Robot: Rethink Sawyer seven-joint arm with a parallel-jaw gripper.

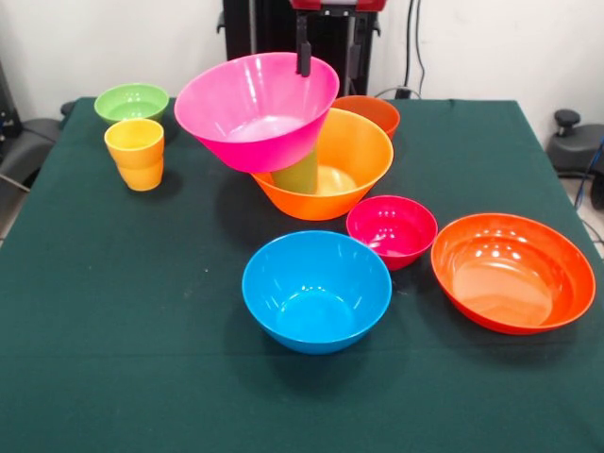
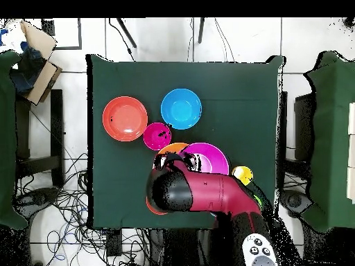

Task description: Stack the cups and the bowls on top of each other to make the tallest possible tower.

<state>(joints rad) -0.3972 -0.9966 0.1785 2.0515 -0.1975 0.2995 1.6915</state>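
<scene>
The big pink bowl [image 1: 255, 109] is tilted over the big orange bowl [image 1: 349, 151], its underside against a green cup [image 1: 300, 175] that stands in the orange bowl. My gripper [image 1: 304, 71] comes down from above and is open at the pink bowl's far rim. In the overhead view my arm covers the gripper [image 2: 182, 161] beside the pink bowl [image 2: 208, 158]. The medium blue bowl [image 1: 316, 290], small magenta bowl [image 1: 392, 229] and wide red-orange bowl [image 1: 512, 272] stand apart at the front. The yellow-orange cup [image 1: 137, 151] and small green bowl [image 1: 132, 101] stand at the back left. The blue cup is out of view.
The small orange-red bowl [image 1: 376, 111] sits just behind the orange bowl. The dark green tablecloth [image 1: 123, 311] covers the table. Other tables stand at both sides of the table, and cables lie on the floor near the robot's base.
</scene>
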